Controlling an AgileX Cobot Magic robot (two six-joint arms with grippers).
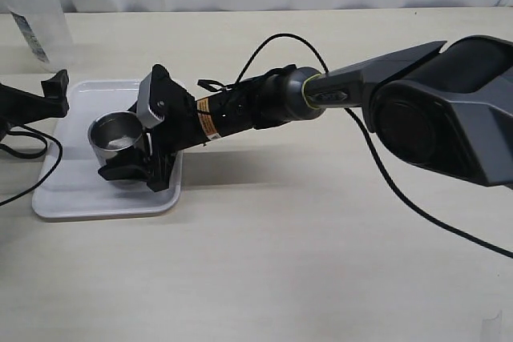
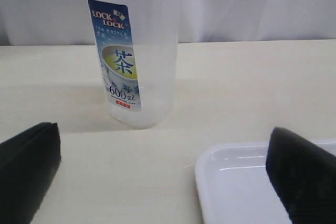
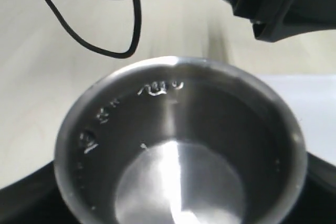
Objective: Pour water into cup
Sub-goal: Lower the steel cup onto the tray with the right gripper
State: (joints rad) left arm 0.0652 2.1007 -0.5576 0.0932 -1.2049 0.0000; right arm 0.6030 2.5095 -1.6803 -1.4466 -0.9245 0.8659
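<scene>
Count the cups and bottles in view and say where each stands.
2. The steel cup stands on the white tray. The translucent plastic bottle stands off the tray on the table, beyond the tray's far left corner. Nothing suggests a hidden one.

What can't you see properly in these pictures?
Bottle: top cut off by the left wrist view's edge; its water level is too faint to tell.
Cup: base cut off by the right wrist view's edge; glare hides any water.
Tray: part hidden under the right gripper, exterior view.
</scene>
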